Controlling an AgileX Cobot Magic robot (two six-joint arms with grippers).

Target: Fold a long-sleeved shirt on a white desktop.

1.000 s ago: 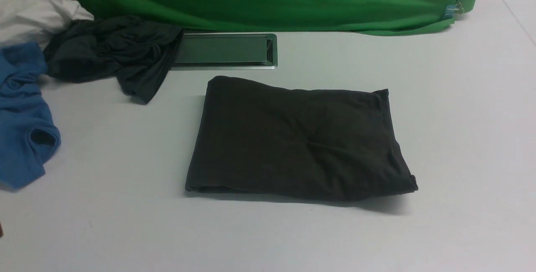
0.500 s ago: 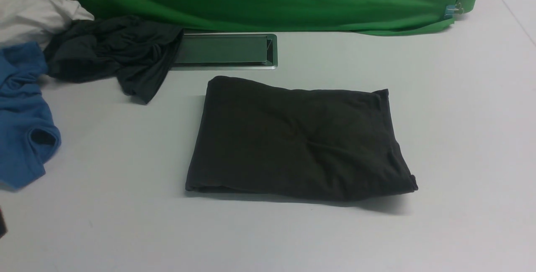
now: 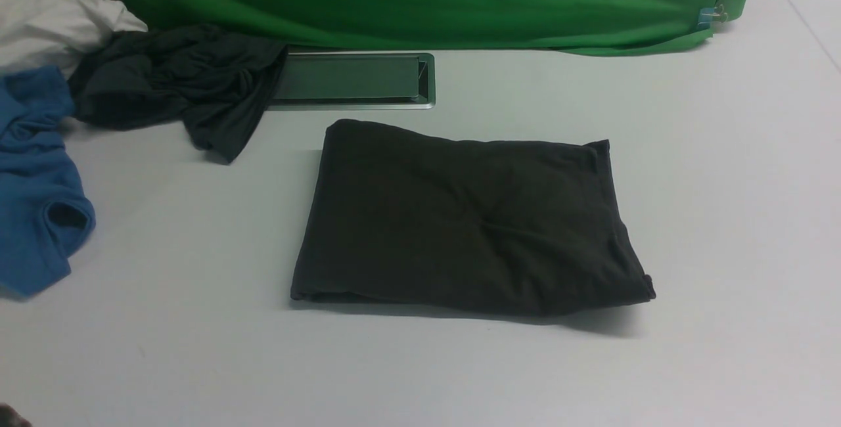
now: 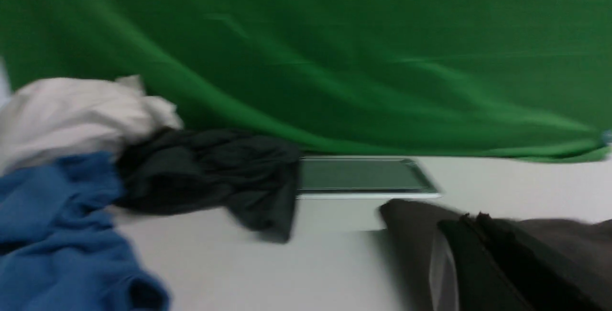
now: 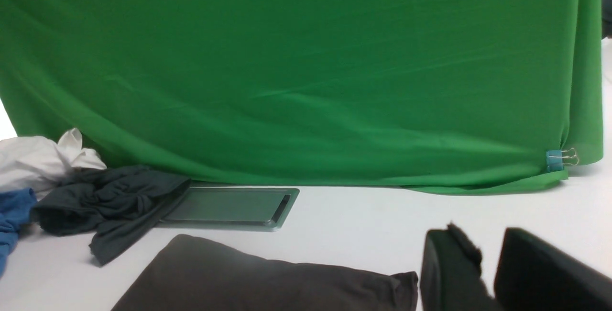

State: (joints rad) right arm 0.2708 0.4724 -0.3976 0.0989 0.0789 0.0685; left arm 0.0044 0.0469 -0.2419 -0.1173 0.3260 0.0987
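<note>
The long-sleeved shirt (image 3: 470, 217) lies in the middle of the front picture, folded into a neat, puffy rectangle on the white tabletop (image 3: 723, 217). No sleeves stick out. I think the folding is done, or almost done. The next move would only be to pull the arms away and leave the shirt flat, or to press down the puffy top if it needs it.

The right hand (image 5: 487, 272) shows at the lower right of its own wrist picture. Its two black fingers (image 5: 449, 268) stand a little apart with a gap between them. It holds nothing and is well above the table, not touching the shirt as far as I can see.

The left hand (image 4: 478, 263) is blurry at the lower right of its wrist picture. It is closed. It seems to hold nothing.

At the upper left of the front picture sit other clothes: a blue one (image 3: 33, 184), a dark grey one (image 3: 177, 82) and a white one (image 3: 52, 20).
</note>
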